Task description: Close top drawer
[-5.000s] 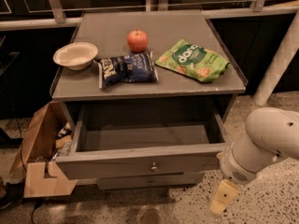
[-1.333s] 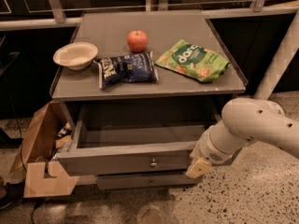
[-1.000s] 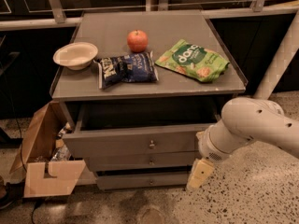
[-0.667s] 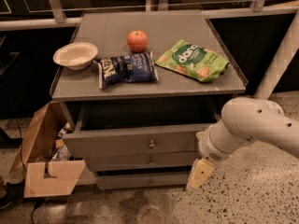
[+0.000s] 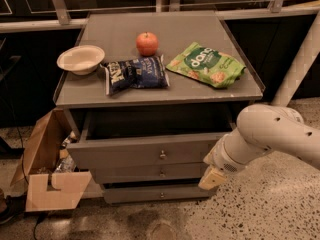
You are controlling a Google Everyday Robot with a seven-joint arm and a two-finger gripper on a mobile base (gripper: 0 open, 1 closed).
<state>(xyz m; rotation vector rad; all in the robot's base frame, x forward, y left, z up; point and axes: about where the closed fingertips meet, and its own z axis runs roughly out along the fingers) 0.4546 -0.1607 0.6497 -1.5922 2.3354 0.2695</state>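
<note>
The top drawer (image 5: 145, 153) is the uppermost grey drawer of the cabinet. It stands partly out from the cabinet, with a wide dark gap above its front panel. Its small round knob (image 5: 162, 155) sits at the middle of the panel. My gripper (image 5: 212, 178) is at the end of the white arm, just right of the drawer fronts and below the top drawer's right corner, pointing down toward the floor. It holds nothing.
On the cabinet top (image 5: 200, 91) lie a white bowl (image 5: 80, 59), a red apple (image 5: 147, 43), a dark blue chip bag (image 5: 136, 74) and a green snack bag (image 5: 206, 64). Two lower drawer fronts (image 5: 160, 184) sit below. A cardboard box (image 5: 47, 174) stands on the floor at left.
The top drawer went from wide open to about half open. My gripper moved from the drawer's front right edge down and slightly back; it is still moving.
</note>
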